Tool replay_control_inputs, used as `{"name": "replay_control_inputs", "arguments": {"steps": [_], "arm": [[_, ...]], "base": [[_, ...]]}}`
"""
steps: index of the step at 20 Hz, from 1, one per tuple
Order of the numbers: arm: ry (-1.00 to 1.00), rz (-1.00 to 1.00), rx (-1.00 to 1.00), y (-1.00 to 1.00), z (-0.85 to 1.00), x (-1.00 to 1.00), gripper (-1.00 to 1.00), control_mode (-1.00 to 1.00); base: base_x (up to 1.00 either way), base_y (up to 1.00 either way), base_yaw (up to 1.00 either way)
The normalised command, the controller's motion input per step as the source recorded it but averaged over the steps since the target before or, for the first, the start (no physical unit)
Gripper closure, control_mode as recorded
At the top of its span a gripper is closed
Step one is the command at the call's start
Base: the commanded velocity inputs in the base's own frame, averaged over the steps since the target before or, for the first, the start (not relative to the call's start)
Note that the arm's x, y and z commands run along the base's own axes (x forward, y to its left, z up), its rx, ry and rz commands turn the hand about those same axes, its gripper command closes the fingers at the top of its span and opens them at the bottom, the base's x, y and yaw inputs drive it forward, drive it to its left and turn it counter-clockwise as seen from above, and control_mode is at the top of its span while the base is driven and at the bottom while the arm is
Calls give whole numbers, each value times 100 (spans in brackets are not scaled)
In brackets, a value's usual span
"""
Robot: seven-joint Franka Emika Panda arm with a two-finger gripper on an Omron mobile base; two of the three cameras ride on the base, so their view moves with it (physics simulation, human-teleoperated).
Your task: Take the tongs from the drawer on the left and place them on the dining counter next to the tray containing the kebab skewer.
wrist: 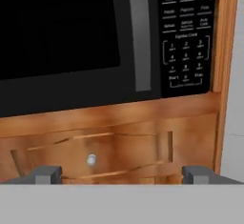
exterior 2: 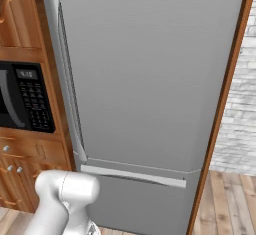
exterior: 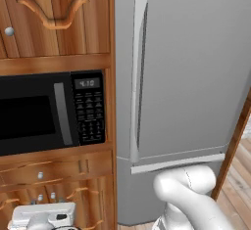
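Below microwave [wrist: 81, 37] keypad with readable writing, tool [wrist: 121, 174] fingers apart, facing drawer [wrist: 95, 156] knob [wrist: 91, 160]

Hand [wrist: 119, 174] low and level, fingers [wrist: 46, 174] spread wide.

The drawer [wrist: 95, 154] is warm brown wood with a small shiny metal knob [wrist: 91, 160]. The microwave [exterior: 49, 111] is glossy black. The fridge [exterior 2: 150, 89] is smooth grey metal.
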Motion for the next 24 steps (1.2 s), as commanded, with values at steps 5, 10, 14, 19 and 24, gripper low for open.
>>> {"name": "replay_control_inputs", "arguments": {"steps": [5, 10, 14, 19, 24], "arm": [[-12, -3, 0, 0, -7, 1, -100, -100], [-4, 0, 0, 0, -14, 40, -100, -100], [-2, 4, 0, -4, -13, 41, -100, -100], [-12, 5, 0, -10, -16, 34, -100, -100], [-19, 2, 0, -18, -11, 16, -100, -100]], "base": [[0, 0, 0], [0, 0, 0], [0, 0, 0], [0, 0, 0], [0, 0, 0]]}}
